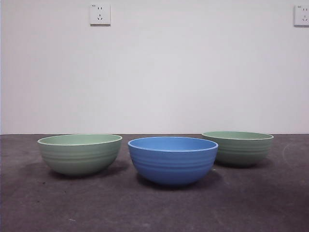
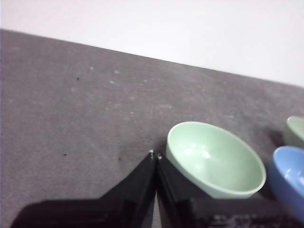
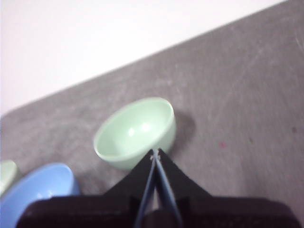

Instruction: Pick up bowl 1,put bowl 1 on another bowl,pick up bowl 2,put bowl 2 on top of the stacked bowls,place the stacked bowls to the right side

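Observation:
Three bowls stand apart on the dark table. Bowl 1 (image 1: 238, 148), the duller grey-green one, is at the right and a little farther back. The blue bowl (image 1: 173, 159) sits in the middle, nearest the camera. Bowl 2 (image 1: 79, 153), paler mint with a light rim, is at the left. My left gripper (image 2: 155, 154) is shut and empty, hanging above the table beside bowl 2 (image 2: 216, 159), with the blue bowl (image 2: 289, 175) beyond it. My right gripper (image 3: 155, 153) is shut and empty, just short of bowl 1 (image 3: 135, 133). Neither gripper shows in the front view.
A white wall rises behind the table, with a socket (image 1: 100, 14) at the upper left and another (image 1: 301, 15) at the upper right. The dark grey table (image 1: 154, 208) stretches in front of the bowls.

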Robot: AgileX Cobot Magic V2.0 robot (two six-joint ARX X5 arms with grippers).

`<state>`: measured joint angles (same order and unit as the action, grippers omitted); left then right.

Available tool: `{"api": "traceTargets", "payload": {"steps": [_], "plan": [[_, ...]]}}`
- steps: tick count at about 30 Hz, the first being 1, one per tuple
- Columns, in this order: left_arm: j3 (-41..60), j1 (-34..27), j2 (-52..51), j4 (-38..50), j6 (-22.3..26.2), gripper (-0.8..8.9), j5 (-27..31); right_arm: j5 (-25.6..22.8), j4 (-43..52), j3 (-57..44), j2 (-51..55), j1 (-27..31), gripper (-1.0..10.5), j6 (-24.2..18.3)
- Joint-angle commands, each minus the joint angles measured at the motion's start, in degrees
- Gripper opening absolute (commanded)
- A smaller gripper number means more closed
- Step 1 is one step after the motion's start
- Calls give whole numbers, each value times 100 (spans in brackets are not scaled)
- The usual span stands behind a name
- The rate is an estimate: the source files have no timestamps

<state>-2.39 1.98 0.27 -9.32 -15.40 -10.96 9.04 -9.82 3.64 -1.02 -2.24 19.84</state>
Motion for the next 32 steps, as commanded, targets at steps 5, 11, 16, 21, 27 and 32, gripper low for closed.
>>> {"api": "traceTargets", "payload": {"steps": [5, 11, 16, 21, 27, 32], "plan": [[-855, -17, 52, -599, -306, -6, -118, 313, -15, 800, -490, -13, -10, 109], [-1744, -13, 595, -1244, -234, -6, -498, 787, -715, 1735, -1349, -31, -10, -155], [-2492, -11, 1366, -1818, 245, -6, -1143, 1392, -1631, 2667, -2144, -68, -10, -658], [-3108, -9, 2074, -2389, 828, -6, -1873, 1884, -2579, 3480, -2802, -179, -10, -1213], [-3773, -7, 2767, -3289, 1445, -6, -2538, 2124, -3910, 4330, -3467, -365, -10, -1856], [-4214, -2, 3095, -4076, 1971, -7, -2704, 2105, -4835, 4732, -3766, -551, -10, -2306]]}}
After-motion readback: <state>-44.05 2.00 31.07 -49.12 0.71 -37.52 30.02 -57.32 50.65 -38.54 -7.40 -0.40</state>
